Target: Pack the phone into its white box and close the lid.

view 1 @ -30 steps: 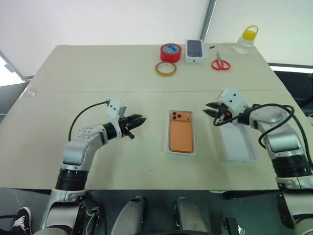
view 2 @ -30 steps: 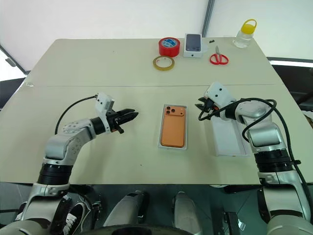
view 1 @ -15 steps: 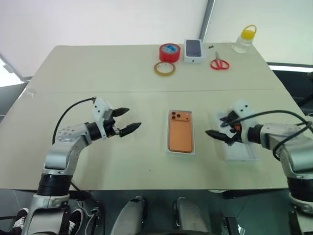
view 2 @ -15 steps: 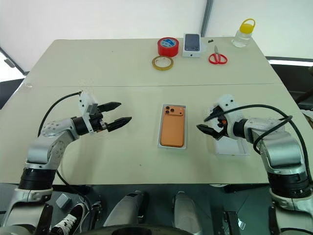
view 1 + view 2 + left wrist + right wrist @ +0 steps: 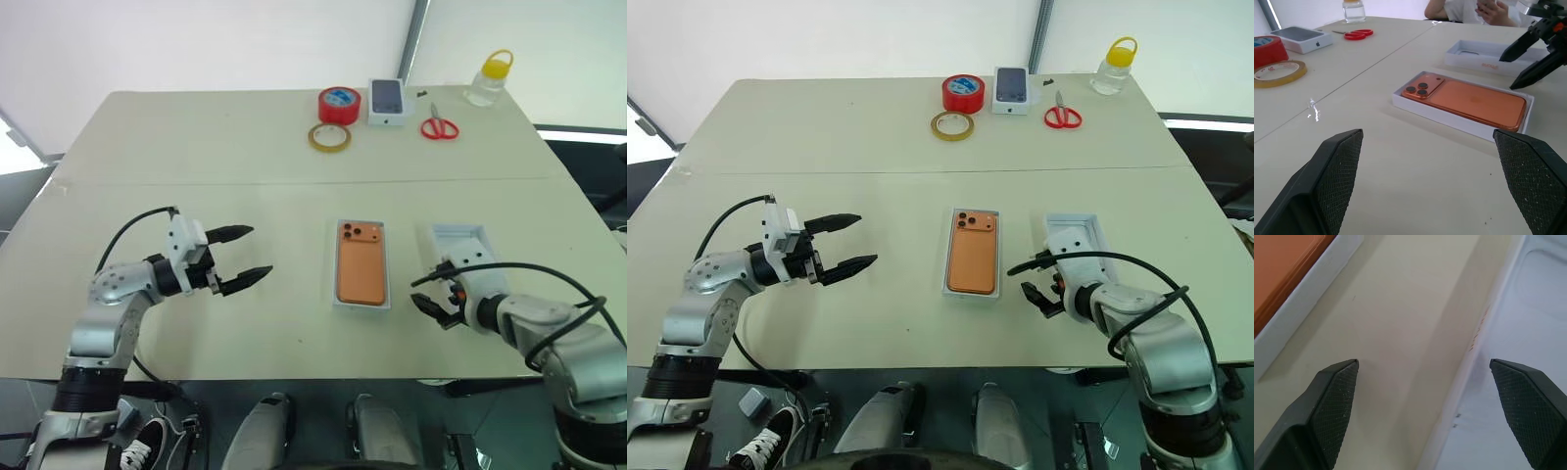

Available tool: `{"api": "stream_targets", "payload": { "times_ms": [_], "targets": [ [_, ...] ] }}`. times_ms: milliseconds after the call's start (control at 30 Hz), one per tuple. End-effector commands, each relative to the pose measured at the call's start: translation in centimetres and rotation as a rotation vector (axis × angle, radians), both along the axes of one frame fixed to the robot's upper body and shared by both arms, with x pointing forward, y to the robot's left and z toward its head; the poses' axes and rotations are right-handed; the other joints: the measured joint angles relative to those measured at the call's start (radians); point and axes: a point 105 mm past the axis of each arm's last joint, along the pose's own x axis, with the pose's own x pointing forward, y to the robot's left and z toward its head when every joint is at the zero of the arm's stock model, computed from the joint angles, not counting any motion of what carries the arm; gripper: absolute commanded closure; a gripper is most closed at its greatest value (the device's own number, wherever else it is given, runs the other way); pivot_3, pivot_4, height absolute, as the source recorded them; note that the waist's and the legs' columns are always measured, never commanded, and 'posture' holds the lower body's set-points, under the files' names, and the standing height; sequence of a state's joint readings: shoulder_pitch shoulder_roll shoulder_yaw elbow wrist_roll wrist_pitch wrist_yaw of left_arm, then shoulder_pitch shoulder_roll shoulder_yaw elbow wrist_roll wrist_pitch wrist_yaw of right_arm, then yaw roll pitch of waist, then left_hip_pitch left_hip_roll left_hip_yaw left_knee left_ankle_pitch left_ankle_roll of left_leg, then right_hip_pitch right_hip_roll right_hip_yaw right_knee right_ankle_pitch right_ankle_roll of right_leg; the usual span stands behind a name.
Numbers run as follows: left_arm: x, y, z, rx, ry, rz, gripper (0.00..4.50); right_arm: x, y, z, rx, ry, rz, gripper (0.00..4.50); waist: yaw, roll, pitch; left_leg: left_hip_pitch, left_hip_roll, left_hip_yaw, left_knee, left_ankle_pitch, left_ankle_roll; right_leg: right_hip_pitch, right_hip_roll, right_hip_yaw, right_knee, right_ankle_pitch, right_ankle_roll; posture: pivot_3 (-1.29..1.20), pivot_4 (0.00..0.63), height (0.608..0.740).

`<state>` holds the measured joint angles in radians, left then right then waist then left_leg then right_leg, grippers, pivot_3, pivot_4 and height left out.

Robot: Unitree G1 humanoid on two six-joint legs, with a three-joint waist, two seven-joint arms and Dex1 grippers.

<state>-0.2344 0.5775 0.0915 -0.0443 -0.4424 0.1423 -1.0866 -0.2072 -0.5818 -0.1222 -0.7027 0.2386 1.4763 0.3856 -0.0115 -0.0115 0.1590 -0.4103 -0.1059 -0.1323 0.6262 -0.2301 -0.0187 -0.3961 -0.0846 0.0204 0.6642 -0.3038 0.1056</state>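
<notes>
Lying face down in the white box [image 5: 361, 305], the phone [image 5: 361, 267] is seen near the middle of the table [image 5: 196, 137], its camera cluster at the 12 o'clock end. From the phone, the lid [image 5: 460, 240] is found at 3 o'clock, just beside the box but apart from it, open side up and pale inside; its near end is hidden behind the right arm. The box is not yet covered.

The left gripper [image 5: 244, 257] is held above the table at 9 o'clock from the phone, well apart from it, with its two black fingers spread wide and nothing between them. In the left wrist view the same fingers [image 5: 1332, 181] are seen far apart, with the phone and box beyond them.

The right gripper [image 5: 428, 290] is held at about 4 o'clock from the phone, near the box's corner and over the strip of table between box and lid. Its fingers are released as well, and nothing is grasped; in the right wrist view the bare table is seen between the pads [image 5: 1334, 396], the box edge to one side and the lid wall to the other.

At the far edge, toward 12 o'clock, a red tape roll [image 5: 340, 104], a tan tape ring [image 5: 331, 137], a small white box printed with a dark phone [image 5: 389, 101], red-handled scissors [image 5: 441, 127] and a clear bottle with a yellow cap [image 5: 490, 80] are seen. Part of a person [image 5: 1476, 10] is glimpsed beyond the table in the left wrist view.
</notes>
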Motion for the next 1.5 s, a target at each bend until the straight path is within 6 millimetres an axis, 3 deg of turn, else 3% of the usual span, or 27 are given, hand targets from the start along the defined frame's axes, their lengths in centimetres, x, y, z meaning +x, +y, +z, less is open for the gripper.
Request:
{"api": "stream_targets", "payload": {
  "times_ms": [33, 433, 833, 933, 1167, 1200, 1500],
  "targets": [
    [-0.5, -0.2, 0.9, -0.001, -0.05, -0.017, 0.02, 0.9, -0.6, 1.0, 0.018, -0.024, -0.08, 0.03, 0.0, 0.0, 0.0, 0.0, 0.0, 0.0, 0.0, 0.0, 0.0, 0.0, 0.0, 0.0, 0.0, 0.0, 0.0, 0.0, 0.15, 0.74],
    [-0.5, -0.9, 0.6, 0.001, -0.051, -0.018, 0.02, 2.3, -0.6, 0.8, 0.076, 0.088, -0.084, 0.03, -0.001, 0.0, 0.0, 0.0, 0.0, 0.0, 0.0, 0.0, 0.0, 0.0, 0.0, 0.0, 0.0, 0.0, 0.0, 0.0, 0.15, 0.74],
    [-0.8, -1.4, 0.5, -0.032, -0.05, 0.014, 0.02, 2.6, -0.9, 0.6, 0.076, 0.155, -0.085, 0.03, -0.001, 0.0, 0.0, 0.0, 0.0, 0.0, 0.0, 0.0, 0.0, 0.0, 0.0, 0.0, 0.0, 0.0, 0.0, 0.0, 0.15, 0.74],
    [-0.7, -1.4, 0.7, -0.034, -0.054, 0.021, 0.0, 2.4, -1.2, 0.1, 0.064, 0.169, -0.106, 0.84, 0.0, 0.0, 0.0, 0.0, 0.0, 0.0, 0.0, 0.0, 0.0, 0.0, 0.0, 0.0, 0.0, 0.0, 0.0, 0.0, 0.15, 0.74],
    [-0.5, -1.5, 0.9, -0.037, -0.056, 0.024, 0.0, 2.3, -1.3, -0.1, 0.059, 0.166, -0.14, 4.23, -0.002, 0.0, 0.0, 0.0, 0.0, 0.0, 0.0, 0.0, 0.001, 0.0, 0.001, 0.0, 0.0, 0.0, 0.0, 0.0, 0.15, 0.74],
    [-0.4, -1.5, 0.9, -0.038, -0.056, 0.024, 0.0, 2.3, -1.4, -0.1, 0.058, 0.164, -0.147, 4.43, -0.002, 0.0, 0.0, 0.0, 0.0, 0.0, 0.0, 0.0, 0.001, 0.001, 0.0, 0.0, 0.0, 0.0, 0.0, 0.0, 0.15, 0.74],
    [-0.1, -1.8, 1.0, -0.045, -0.061, 0.023, 0.0, 2.8, -1.4, 0.2, 0.059, 0.139, -0.188, 4.43, -0.003, 0.0, 0.0, 0.0, 0.0, 0.0, 0.001, 0.0, 0.001, 0.001, 0.001, 0.0, 0.0, 0.0, 0.0, 0.0, 0.15, 0.74]
  ]
}}
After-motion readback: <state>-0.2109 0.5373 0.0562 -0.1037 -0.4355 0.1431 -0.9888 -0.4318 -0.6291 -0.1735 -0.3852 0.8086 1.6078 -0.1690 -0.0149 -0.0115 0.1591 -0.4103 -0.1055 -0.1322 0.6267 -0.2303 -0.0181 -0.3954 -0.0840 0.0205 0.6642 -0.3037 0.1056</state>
